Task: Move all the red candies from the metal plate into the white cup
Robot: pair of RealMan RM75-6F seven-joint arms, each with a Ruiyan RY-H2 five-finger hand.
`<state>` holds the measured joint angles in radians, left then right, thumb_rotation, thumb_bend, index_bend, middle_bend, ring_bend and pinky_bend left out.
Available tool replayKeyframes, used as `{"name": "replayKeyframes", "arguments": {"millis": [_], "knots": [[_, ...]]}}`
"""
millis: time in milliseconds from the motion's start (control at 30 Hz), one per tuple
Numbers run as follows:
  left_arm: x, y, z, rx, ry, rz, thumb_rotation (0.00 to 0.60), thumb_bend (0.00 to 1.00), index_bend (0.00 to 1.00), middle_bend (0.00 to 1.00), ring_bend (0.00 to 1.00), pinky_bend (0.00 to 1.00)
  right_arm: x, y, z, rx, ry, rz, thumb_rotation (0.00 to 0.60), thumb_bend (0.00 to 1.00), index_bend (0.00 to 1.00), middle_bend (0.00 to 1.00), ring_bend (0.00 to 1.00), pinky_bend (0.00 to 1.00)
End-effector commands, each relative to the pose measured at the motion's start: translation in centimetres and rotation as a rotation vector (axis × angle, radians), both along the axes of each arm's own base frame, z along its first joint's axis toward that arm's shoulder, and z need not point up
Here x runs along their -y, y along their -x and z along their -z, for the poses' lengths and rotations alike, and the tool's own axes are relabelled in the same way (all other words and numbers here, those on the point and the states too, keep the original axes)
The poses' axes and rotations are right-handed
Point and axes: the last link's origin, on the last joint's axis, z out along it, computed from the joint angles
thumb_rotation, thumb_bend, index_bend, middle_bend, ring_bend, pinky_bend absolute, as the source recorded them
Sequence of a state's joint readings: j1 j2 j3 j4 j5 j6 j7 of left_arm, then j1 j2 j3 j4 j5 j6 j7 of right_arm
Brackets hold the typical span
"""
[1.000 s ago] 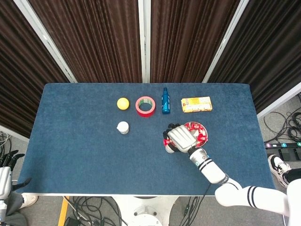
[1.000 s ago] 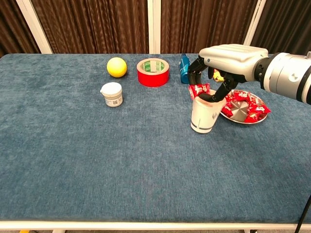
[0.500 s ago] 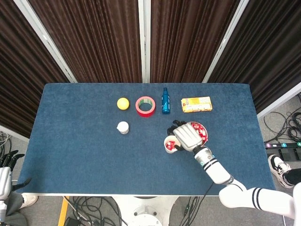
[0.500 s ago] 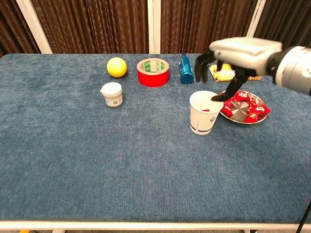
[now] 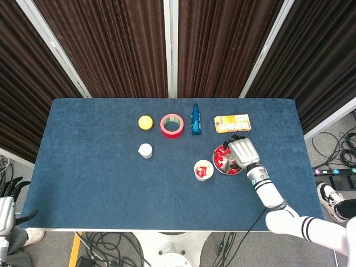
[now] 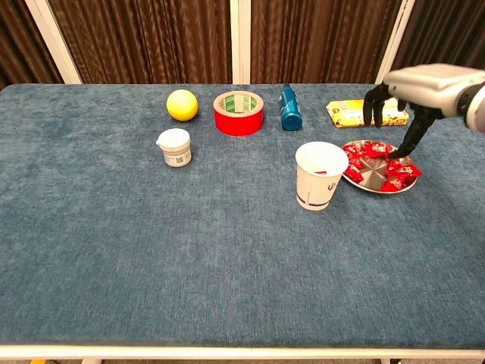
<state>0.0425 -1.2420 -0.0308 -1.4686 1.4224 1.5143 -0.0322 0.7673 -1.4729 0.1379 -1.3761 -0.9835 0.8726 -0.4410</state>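
Note:
The white paper cup (image 5: 203, 169) (image 6: 320, 176) stands upright just left of the metal plate (image 5: 221, 168) (image 6: 369, 176); the head view shows red candies inside it. Several red candies (image 5: 222, 158) (image 6: 400, 173) lie around the plate's rim. My right hand (image 5: 243, 151) (image 6: 426, 82) hovers over the plate's right side with its fingers apart and pointing down. The fingertips are still above the candies, and nothing is held. My left hand (image 5: 8, 200) hangs off the table's near left corner, fingers spread and empty.
Along the back stand a yellow ball (image 6: 182, 104), a red tape roll (image 6: 239, 111), a blue bottle (image 6: 289, 108) and a yellow box (image 6: 356, 112). A small white jar (image 6: 174, 146) sits left of centre. The blue cloth stretches wide in front.
My right hand held a red candy over the cup, let it go into the cup, then moved right to above the plate. The left hand has not moved.

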Motion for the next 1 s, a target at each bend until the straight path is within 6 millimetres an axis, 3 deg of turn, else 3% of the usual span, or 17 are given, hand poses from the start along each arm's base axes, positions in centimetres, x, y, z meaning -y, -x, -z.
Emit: {"name": "replayKeyframes", "arguments": {"millis": [33, 267, 533, 1000], "knots": [[0.1, 0.0, -0.1, -0.001, -0.002, -0.003, 0.6, 0.11, 0.3, 0.25, 0.17, 0.28, 0.8, -0.2, 2.1, -0.021, -0.031, 0.016, 0.6, 0.07, 0.38, 0.39, 0.16, 0.3], [0.3, 0.1, 0.0, 0.0, -0.001, -0.01, 0.6, 0.11, 0.3, 0.25, 0.17, 0.28, 2.2, -1.0, 4.0, -0.063, -0.034, -0.003, 0.6, 0.08, 0.37, 0.38, 0.15, 0.3], [0.3, 0.2, -0.1, -0.001, -0.002, -0.014, 0.6, 0.11, 0.3, 0.25, 0.17, 0.28, 2.3, -1.2, 5.4, -0.079, -0.051, -0.003, 0.6, 0.1, 0.37, 0.39, 0.15, 0.3], [0.5, 0.4, 0.0, 0.005, 0.002, -0.021, 0.6, 0.11, 0.3, 0.25, 0.17, 0.28, 2.0, -0.5, 5.8, -0.106, -0.059, 0.007, 0.6, 0.16, 0.38, 0.39, 0.17, 0.31]]}}
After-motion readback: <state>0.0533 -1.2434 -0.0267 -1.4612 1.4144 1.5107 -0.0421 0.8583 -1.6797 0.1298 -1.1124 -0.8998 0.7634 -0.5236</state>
